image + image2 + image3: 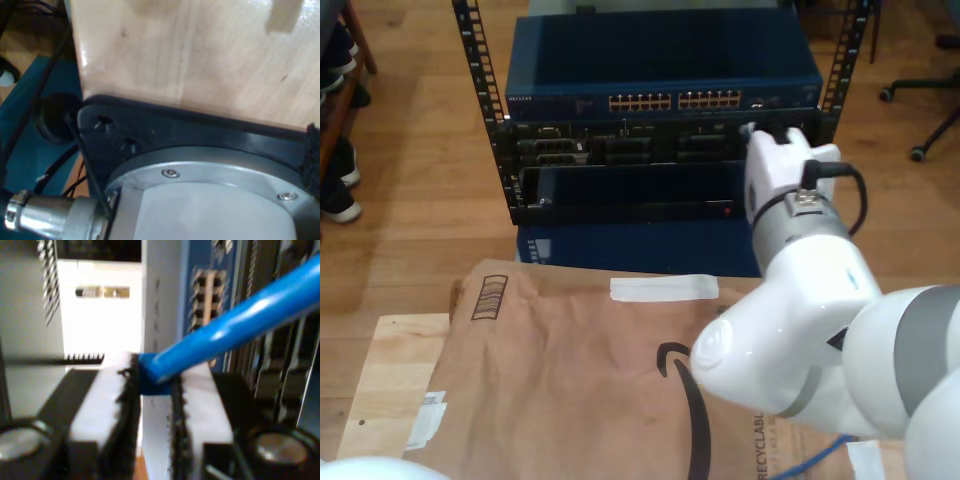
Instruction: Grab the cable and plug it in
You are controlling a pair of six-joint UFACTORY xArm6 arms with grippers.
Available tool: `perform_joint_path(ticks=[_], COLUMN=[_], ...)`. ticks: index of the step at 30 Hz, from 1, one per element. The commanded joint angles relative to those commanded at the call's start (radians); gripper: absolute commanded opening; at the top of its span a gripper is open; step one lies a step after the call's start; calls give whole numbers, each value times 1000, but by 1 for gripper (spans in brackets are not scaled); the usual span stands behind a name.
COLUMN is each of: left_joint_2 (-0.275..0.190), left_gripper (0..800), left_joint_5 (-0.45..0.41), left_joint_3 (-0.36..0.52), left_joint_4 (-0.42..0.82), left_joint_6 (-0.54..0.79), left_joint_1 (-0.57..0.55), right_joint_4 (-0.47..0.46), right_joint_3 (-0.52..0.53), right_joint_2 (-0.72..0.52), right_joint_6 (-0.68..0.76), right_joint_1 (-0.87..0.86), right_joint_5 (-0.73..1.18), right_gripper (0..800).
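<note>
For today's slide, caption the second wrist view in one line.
My second gripper pinches the blue cable between its fingers, facing rack ports.

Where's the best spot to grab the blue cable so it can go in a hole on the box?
Probably near its end, where my second hand already pinches the blue cable, one white pad on each side. A short free end should stay stiff and point at the ports ahead. Come at the cable from its sides, since it's thin and round.

A flattened brown cardboard box with white tape covers the pale wooden table. Beyond it, a black metal rack holds a blue network switch above black server units.
</note>
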Motion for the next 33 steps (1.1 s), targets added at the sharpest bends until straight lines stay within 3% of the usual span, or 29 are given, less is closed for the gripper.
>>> perform_joint_path(ticks=[7,10,13,33], left_joint_2=[0,0,0,0], left_gripper=[800,800,800,800], left_joint_5=[0,0,0,0], left_joint_3=[0,0,0,0], left_joint_4=[0,0,0,0], left_joint_6=[2,2,2,2], left_joint_1=[0,0,0,0], right_joint_4=[23,110,121,104], right_joint_3=[-74,-115,-126,-219], right_joint_2=[132,183,222,244], right_joint_6=[3,5,6,-8], right_joint_1=[17,18,18,68], right_joint_5=[-71,-66,-69,-55], right_gripper=[0,0,0,0])
